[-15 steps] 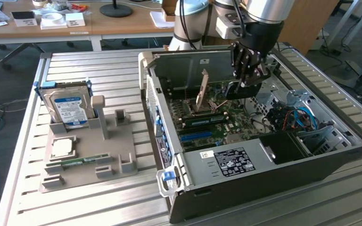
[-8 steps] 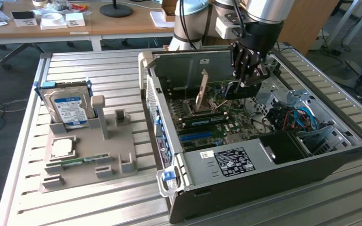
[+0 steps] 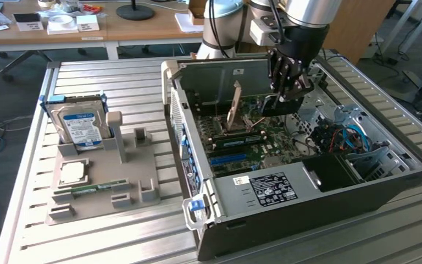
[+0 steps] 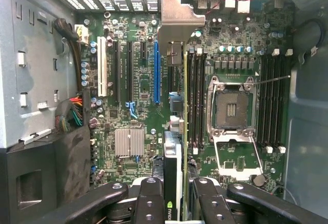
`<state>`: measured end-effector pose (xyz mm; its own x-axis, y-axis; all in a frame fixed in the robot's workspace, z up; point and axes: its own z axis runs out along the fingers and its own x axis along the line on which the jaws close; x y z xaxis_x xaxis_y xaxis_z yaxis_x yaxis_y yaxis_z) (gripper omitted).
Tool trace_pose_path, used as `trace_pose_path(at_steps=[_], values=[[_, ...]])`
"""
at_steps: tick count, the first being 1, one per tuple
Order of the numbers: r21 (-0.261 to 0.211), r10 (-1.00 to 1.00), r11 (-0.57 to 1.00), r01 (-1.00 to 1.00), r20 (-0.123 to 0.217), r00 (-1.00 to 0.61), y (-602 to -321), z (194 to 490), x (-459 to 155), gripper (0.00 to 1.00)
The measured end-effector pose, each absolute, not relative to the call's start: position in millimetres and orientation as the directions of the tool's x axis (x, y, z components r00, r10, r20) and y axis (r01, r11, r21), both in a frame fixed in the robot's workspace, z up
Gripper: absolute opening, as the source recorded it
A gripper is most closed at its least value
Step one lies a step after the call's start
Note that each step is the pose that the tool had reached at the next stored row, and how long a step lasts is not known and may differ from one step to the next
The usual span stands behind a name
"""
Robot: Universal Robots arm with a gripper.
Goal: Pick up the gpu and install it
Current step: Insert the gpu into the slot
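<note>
Reads as the start of "NVIDIA" in pale letters beside a green eye logo, on the dark edge of the gpu (image 4: pixel 173 178). Carries black print too fine to make out on the white sticker (image 3: pixel 268 187) of the computer case (image 3: pixel 387 181), likewise on the blue-and-white label (image 3: pixel 81 125) of the hard drive (image 3: pixel 72 102).

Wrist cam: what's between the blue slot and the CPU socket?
The gpu, seen edge-on above the board, then a bank of memory slots, as the wrist view shows.
</note>
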<state>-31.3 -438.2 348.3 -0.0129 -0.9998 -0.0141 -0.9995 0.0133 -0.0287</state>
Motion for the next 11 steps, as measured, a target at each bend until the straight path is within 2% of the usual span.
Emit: trace_pose_path(at_steps=[11], values=[[-0.029,-1.0,0.013,-0.999,-0.014,-0.013,-438.2,347.8,-32.2,0.27]])
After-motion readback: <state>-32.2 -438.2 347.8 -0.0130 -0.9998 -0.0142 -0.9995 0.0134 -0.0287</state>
